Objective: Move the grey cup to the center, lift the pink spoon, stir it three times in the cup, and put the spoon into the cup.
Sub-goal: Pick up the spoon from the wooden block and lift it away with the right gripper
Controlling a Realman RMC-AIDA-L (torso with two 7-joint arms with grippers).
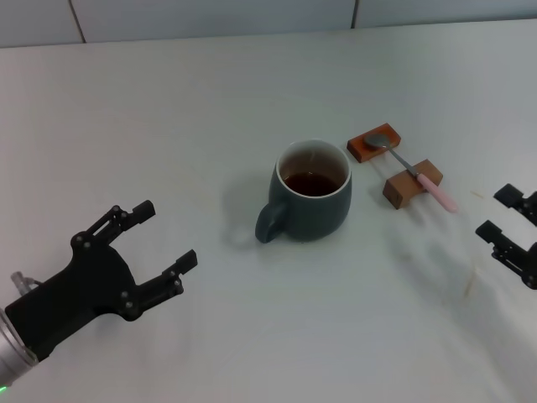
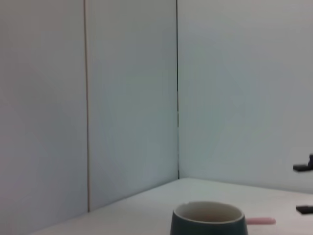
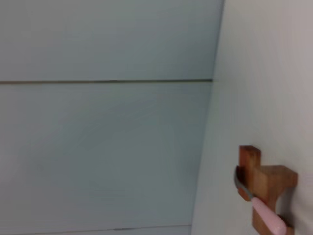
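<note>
**A:** Start with the big things. What did the tabletop [image 1: 168, 126] carry?

**B:** White tabletop, tiled wall behind it. The grey cup [image 1: 311, 191] stood upright about mid-table, handle turned toward the robot's left, dark reddish liquid inside. My judgement: the move to the center looked done, or nearly so.

**A:** And the arms?

**B:** The left gripper [image 1: 164, 243] hung low at the near left, well apart from the cup, fingers spread and holding nothing. The right gripper [image 1: 506, 214] sat at the right edge, only partly in view, fingers also apart and empty, near the spoon's handle end but not touching it.

**A:** The spoon itself?

**B:** The pink spoon [image 1: 419, 174] lay across two wooden blocks [image 1: 393, 164], just to the right of the cup. Metal bowl resting on the farther block, pink handle passing over the nearer one and pointing out toward the right gripper. The right wrist view showed the same: spoon bridging the blocks, untouched.

**A:** So what remained?

**B:** Most of it, as I read it. Spoon not yet lifted, no stirring, nothing placed in the cup. The next step seemed to belong to the right arm, being the closer one.
</note>
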